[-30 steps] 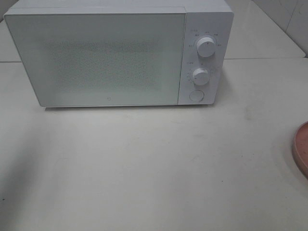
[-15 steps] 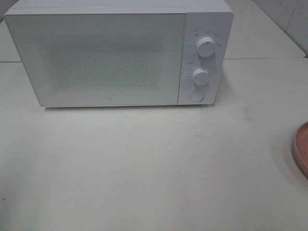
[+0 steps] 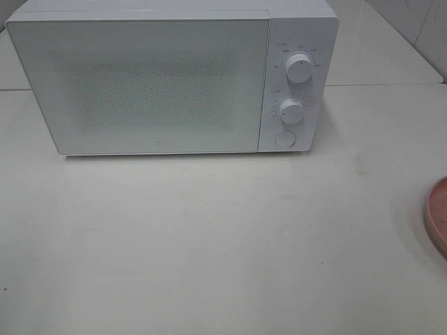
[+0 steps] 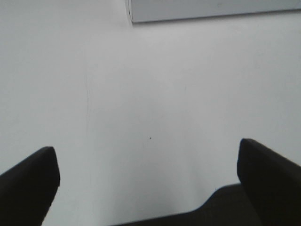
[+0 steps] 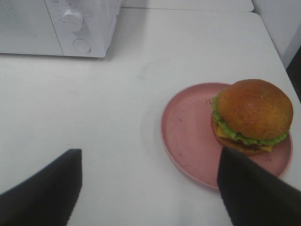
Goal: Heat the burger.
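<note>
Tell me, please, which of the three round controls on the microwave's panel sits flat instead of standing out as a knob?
The lowest one, under the two knobs: a flat round button at the bottom of the microwave panel. The upper knob and the middle knob stand out, each with a pointer mark.

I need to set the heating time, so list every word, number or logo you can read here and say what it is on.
Nothing can be read outright.
Upper dial of the microwave: small grey markings ring it, too blurred to read.
Lower dial: the same, too small to read.
Microwave door: a tiny logo mark near its lower edge, unreadable.
Burger and pink plate: no text.
</note>
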